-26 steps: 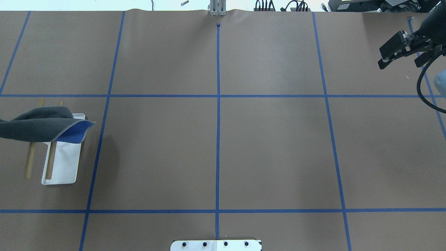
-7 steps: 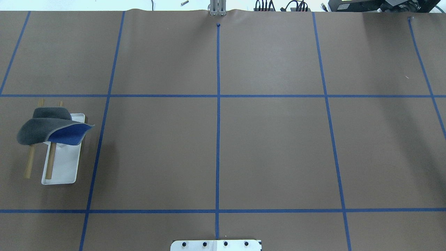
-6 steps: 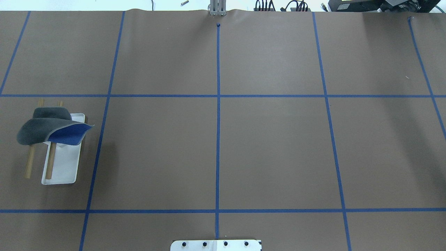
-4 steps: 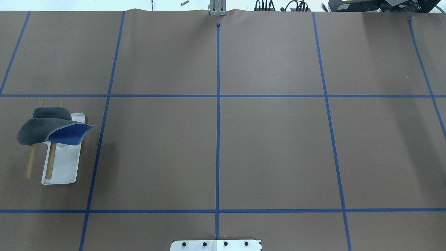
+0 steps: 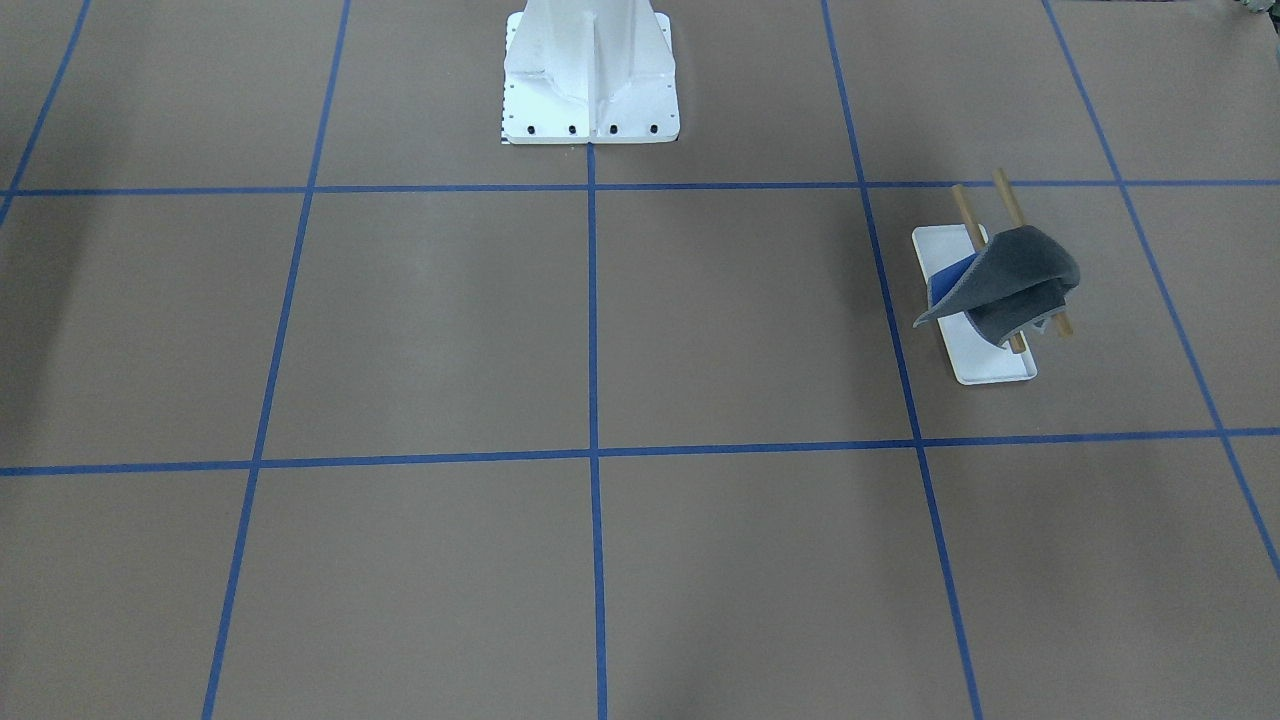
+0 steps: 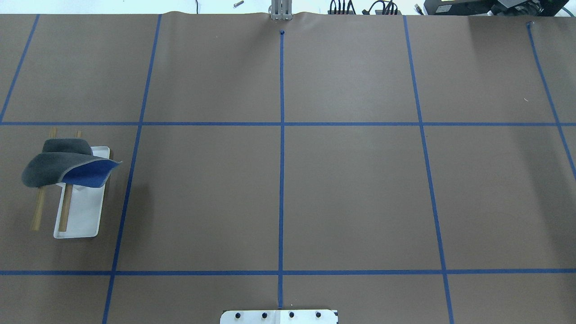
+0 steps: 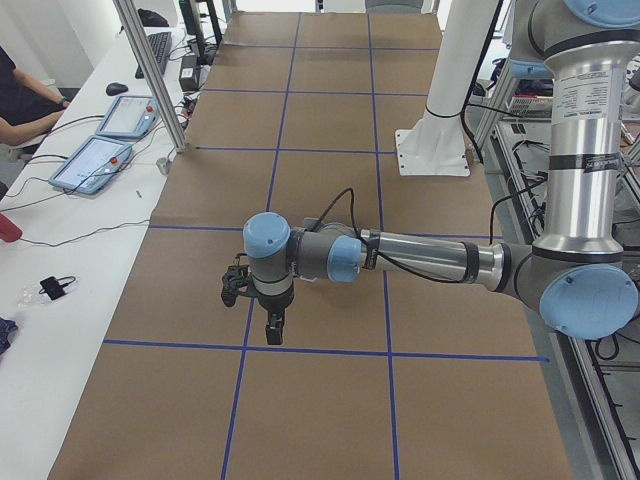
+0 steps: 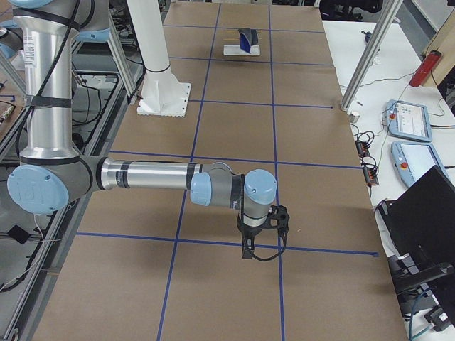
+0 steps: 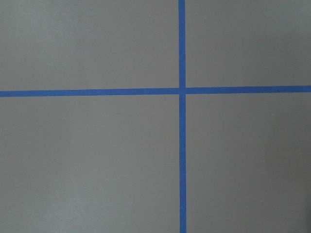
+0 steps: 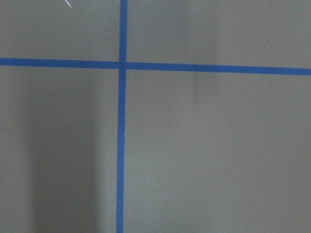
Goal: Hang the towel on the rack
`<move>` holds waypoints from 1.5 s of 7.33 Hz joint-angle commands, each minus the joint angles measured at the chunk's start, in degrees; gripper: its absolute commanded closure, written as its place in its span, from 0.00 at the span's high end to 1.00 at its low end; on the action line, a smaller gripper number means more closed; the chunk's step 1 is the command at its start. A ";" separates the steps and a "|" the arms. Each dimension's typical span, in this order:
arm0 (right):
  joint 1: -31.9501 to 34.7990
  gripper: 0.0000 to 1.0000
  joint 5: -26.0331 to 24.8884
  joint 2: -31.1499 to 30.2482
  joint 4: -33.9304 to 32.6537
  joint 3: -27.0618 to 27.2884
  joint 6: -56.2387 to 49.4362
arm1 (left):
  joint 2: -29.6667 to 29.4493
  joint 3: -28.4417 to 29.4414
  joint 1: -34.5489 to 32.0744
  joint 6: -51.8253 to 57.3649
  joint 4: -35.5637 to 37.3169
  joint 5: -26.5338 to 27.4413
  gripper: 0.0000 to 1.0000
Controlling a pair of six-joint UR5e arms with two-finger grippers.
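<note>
The towel (image 6: 63,164), dark grey with a blue underside corner, is draped over the far ends of the rack's two wooden rods (image 6: 38,211), above its white tray base (image 6: 83,216) at the table's left. It also shows in the front-facing view (image 5: 1015,280) and far off in the exterior right view (image 8: 245,39). No gripper touches it. My left gripper (image 7: 262,318) and right gripper (image 8: 261,240) hang over the table's ends and show only in the side views, so I cannot tell whether they are open or shut. The wrist views show only brown table and blue tape.
The white robot pedestal (image 5: 590,70) stands at the middle of the robot's side of the table. Blue tape lines grid the brown surface. Side tables hold control tablets (image 7: 100,150) (image 8: 409,121), and a person's arm shows at the left view's edge.
Since 3.5 s ago the towel's left end, stretched to the view's edge, has dropped onto the rack, and the right gripper has left the overhead view. The towel has since lain still.
</note>
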 commanded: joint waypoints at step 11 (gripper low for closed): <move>0.05 1.00 2.20 2.38 -0.34 0.32 0.82 | 0.25 1.68 -0.73 0.17 -0.32 -0.17 0.99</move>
